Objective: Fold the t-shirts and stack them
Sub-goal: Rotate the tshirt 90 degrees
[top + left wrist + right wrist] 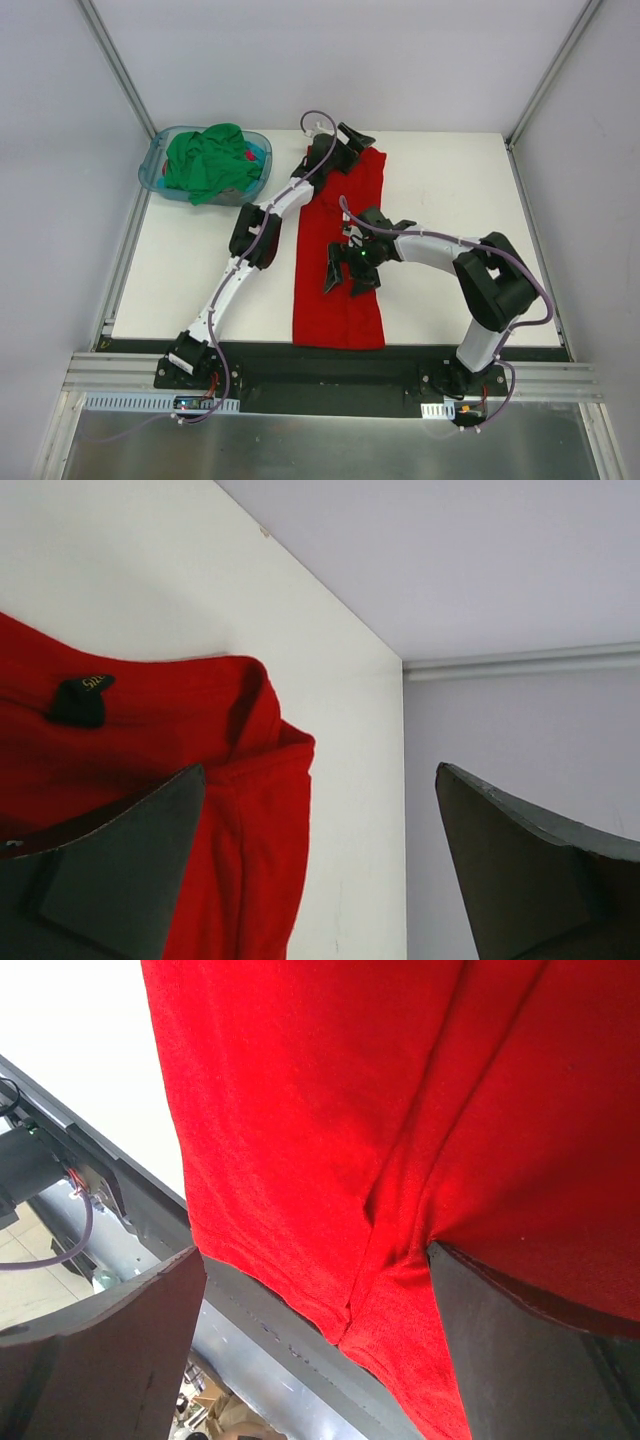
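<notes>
A red t-shirt (340, 260) lies folded into a long strip down the middle of the white table (200, 260). Its collar end with a black label (80, 698) is at the far end, its hem (340, 1330) at the near edge. My left gripper (352, 140) is open over the shirt's far end, holding nothing. My right gripper (348, 272) is open just above the middle of the shirt, holding nothing. A green t-shirt (212, 160) is heaped in a bin at the back left.
The clear blue plastic bin (158, 160) stands at the table's back left corner with other cloth under the green shirt. Grey walls (520, 780) close the table's far and side edges. A metal rail (260, 1360) runs along the near edge.
</notes>
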